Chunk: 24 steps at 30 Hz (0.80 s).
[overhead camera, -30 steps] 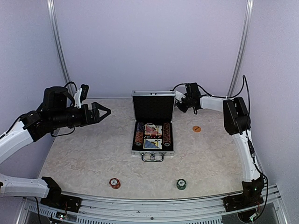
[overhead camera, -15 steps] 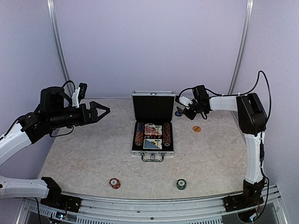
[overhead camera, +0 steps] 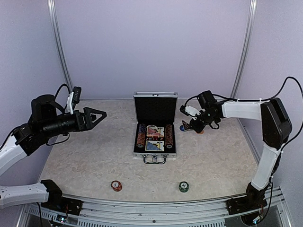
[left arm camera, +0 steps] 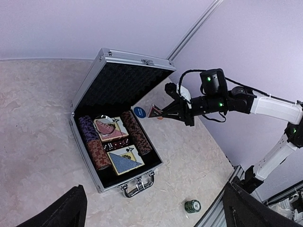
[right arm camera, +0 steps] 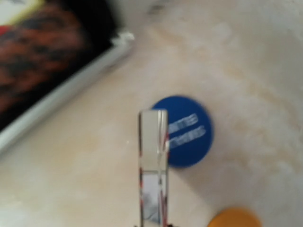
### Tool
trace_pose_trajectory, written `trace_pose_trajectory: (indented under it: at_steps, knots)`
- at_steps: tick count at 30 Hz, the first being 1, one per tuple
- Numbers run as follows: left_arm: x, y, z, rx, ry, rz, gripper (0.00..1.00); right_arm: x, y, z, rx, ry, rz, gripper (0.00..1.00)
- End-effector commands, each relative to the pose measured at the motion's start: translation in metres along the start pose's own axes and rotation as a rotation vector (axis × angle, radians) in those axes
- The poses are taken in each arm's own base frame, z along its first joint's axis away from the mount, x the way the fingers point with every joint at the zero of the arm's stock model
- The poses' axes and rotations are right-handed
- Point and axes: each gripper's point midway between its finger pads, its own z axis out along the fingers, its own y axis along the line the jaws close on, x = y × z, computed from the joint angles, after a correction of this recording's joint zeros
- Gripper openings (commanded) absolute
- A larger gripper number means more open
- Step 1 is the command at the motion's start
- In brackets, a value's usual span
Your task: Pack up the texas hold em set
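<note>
The silver case (overhead camera: pixel 155 154) lies open at mid-table, lid (left arm camera: pixel 123 80) upright, holding chip stacks (left arm camera: pixel 97 152), a red deck (left arm camera: pixel 111 128) and a blue deck (left arm camera: pixel 124 162). My right gripper (overhead camera: pixel 191 126) is shut on the red-black triangle marker (left arm camera: pixel 155 112), low over the table just right of the case. That marker (right arm camera: pixel 153 161) shows edge-on over a blue disc (right arm camera: pixel 189 131). An orange disc (right arm camera: pixel 234 218) lies beside it. My left gripper (overhead camera: pixel 101 115) hangs open and empty, high over the table's left side.
A red chip stack (overhead camera: pixel 116 186) and a green chip stack (overhead camera: pixel 183 187) stand near the front edge. The green chip stack (left arm camera: pixel 192 206) lies close to the metal rail (overhead camera: pixel 156 208). Walls close the back and both sides.
My right arm swung out from behind the case lid, forward to the discs on the right, still holding the marker. My left arm drew back a little leftward.
</note>
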Motion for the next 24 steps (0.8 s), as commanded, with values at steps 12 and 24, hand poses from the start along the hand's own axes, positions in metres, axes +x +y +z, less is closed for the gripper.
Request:
trace_pose_trajectory:
  at_steps: [12, 24]
  knots:
    - [-0.001, -0.013, 0.0, 0.098, -0.026, 0.047, 0.99, -0.031, 0.04, -0.145, -0.073, -0.232, 0.419, 0.0]
    - [0.014, -0.019, 0.038, 0.146, 0.029, 0.055, 0.99, -0.041, 0.118, -0.156, -0.468, -0.412, 0.666, 0.0]
